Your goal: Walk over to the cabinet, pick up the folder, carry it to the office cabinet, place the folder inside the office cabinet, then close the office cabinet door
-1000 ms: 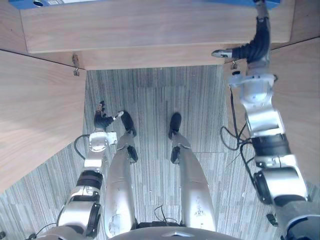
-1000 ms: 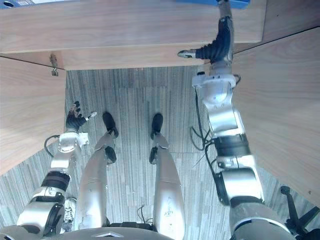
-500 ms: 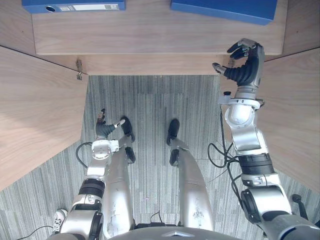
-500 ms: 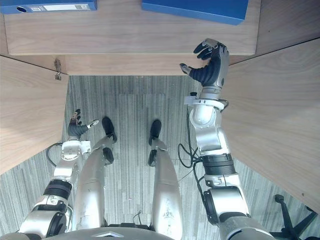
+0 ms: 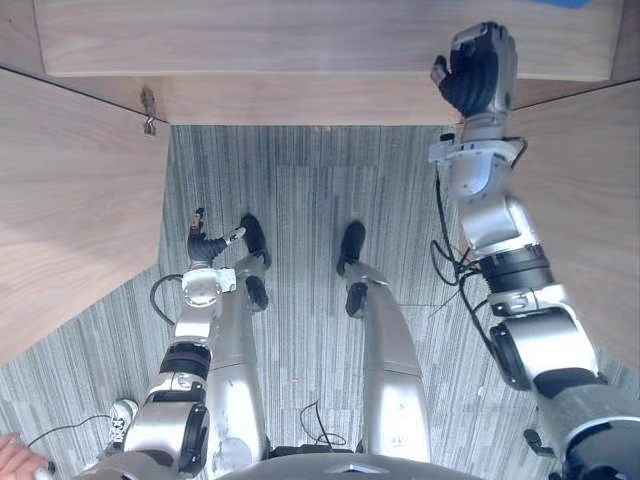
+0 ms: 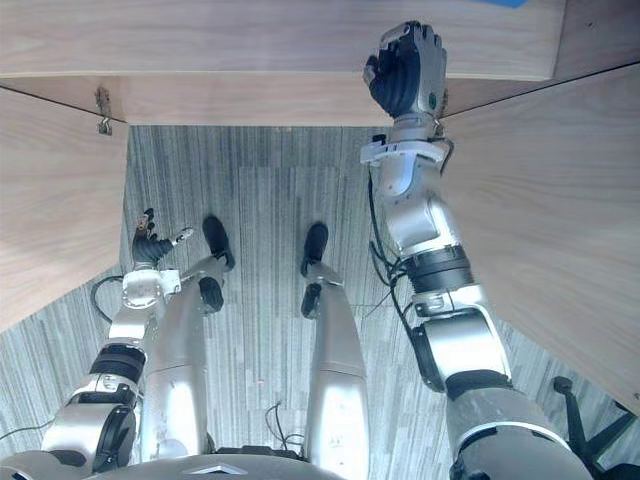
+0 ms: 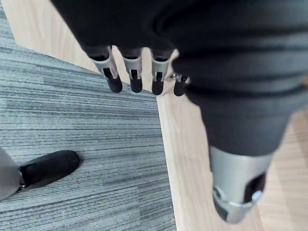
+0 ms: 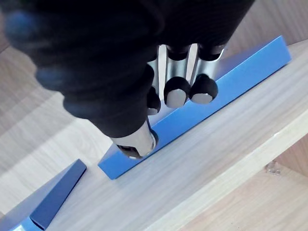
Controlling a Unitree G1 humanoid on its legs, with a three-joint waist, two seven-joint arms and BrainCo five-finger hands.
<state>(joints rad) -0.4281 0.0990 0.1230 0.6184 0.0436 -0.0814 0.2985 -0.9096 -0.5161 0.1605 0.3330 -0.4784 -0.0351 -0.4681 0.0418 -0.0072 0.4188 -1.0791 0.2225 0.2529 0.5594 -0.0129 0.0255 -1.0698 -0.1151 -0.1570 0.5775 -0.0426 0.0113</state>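
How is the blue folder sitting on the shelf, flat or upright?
Flat. In the right wrist view the blue folder lies on its broad face on the wooden shelf.

Shelf [image 5: 300, 40]: far, spanning the scene; above the floor
Folder [image 8: 250, 62]: flat on the shelf, far right; back from the shelf's front edge
Second folder [image 8: 57, 192]: on the same shelf; apart from the folder
Left door [image 5: 70, 200]: left, running from the shelf's left end toward the near side
Hinge [image 5: 149, 110]: at the left door's far end; just under the shelf front
Right door [image 5: 600, 220]: right, running from the shelf's right end toward the near side
Floor [image 5: 300, 190]: between the doors; near side of the shelf
Right hand [image 5: 478, 68]: far right, raised at the shelf front; before the folder; contact unclear
Left hand [image 5: 205, 245]: near left, low over the floor; just beside the left door
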